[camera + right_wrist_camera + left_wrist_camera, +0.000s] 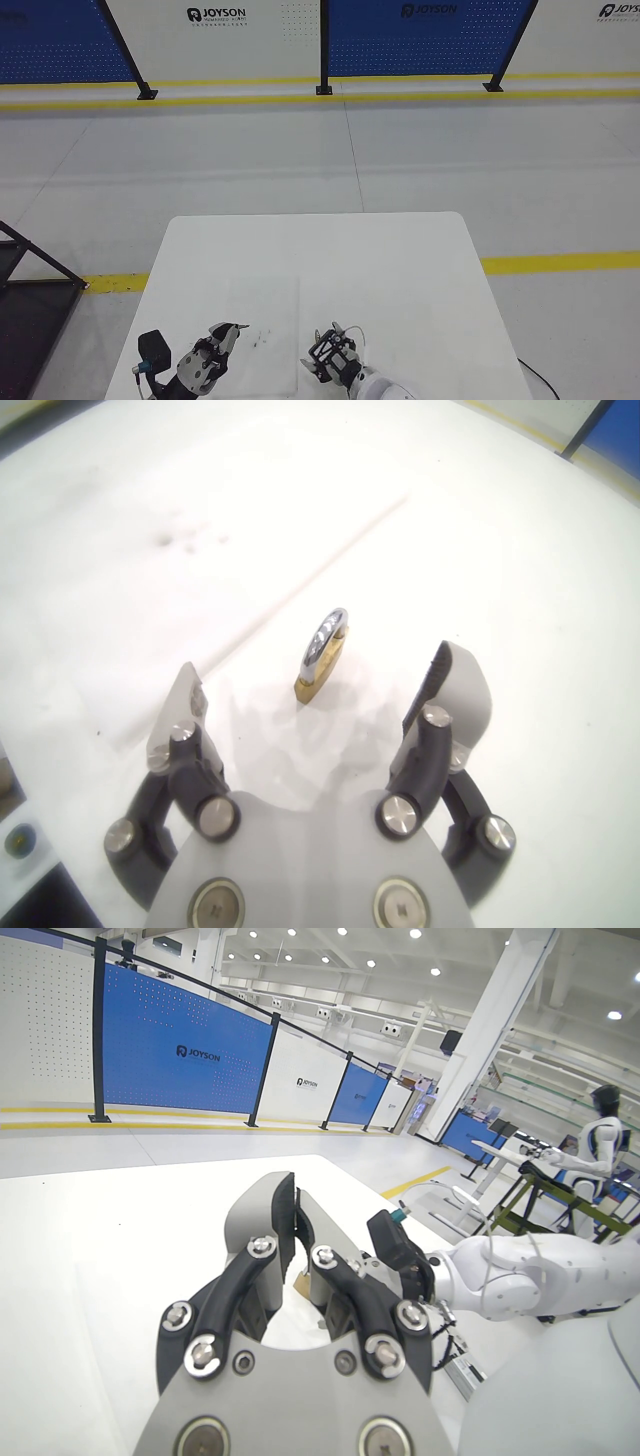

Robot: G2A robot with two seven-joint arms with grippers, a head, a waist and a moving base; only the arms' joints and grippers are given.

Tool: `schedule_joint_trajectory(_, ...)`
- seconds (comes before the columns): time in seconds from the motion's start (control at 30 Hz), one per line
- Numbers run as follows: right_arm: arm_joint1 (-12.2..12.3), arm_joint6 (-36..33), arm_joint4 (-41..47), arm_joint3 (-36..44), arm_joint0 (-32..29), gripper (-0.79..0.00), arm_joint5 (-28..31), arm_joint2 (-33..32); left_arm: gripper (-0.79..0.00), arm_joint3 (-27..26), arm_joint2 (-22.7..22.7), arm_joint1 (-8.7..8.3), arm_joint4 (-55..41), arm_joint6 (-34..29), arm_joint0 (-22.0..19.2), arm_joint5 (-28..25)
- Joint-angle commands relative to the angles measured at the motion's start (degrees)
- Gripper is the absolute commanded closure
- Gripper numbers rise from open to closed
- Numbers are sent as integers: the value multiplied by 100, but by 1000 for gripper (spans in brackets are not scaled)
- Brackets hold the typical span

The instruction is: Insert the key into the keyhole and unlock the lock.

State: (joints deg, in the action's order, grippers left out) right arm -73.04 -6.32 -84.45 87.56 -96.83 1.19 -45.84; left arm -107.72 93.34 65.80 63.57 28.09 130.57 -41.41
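A small padlock (320,665) with a brass body and a chrome shackle stands upright on the white table (400,270). My right gripper (320,695) is open around it, one finger on each side and neither touching it. In the top view the right gripper (334,345) is near the table's front edge, and my left gripper (228,336) is a short way to its left. The left gripper (292,1193) is shut, pads pressed together. Through the gap below the pads shows a small brass piece (302,1284); I cannot tell whether it is held. No key can be made out.
A thin clear mat (262,330) lies on the table between the grippers, with a few dark specks (262,337) on it. A black frame (30,280) stands off the table's left side. Blue and white barrier panels (420,35) line the far floor.
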Motion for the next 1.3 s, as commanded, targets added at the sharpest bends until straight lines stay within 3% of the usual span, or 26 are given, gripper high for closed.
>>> schedule_joint_trajectory(0.0,-23,0,15,-70,69,-200,-38,47,0,0,0,0,0,0,0,0)
schedule_joint_trajectory(0.03,-34,1,-6,-108,103,-129,-63,74,0,0,0,0,0,0,0,0)
schedule_joint_trajectory(0.07,-46,10,-11,-142,130,0,-108,94,0,0,0,0,0,0,0,0)
schedule_joint_trajectory(0.33,-105,54,71,-266,250,0,-225,187,0,0,0,0,0,0,0,0)
schedule_joint_trajectory(0.6,-26,687,316,214,43,0,-71,-107,0,-14,-56,6,-94,-110,-81,92)
schedule_joint_trajectory(0.7,44,1219,782,506,-113,0,341,-409,0,-56,-141,15,-300,-111,-132,73)
schedule_joint_trajectory(0.9,178,2277,2174,662,-209,0,2137,-1011,0,-162,-391,52,-609,-3,-326,187)
schedule_joint_trajectory(1.13,265,2613,3347,485,-55,0,4314,-1203,0,-244,-822,110,-1149,-42,-516,403)
schedule_joint_trajectory(1.27,265,2613,3347,485,-55,0,4314,-1203,0,-244,-822,110,-1149,-42,-516,403)
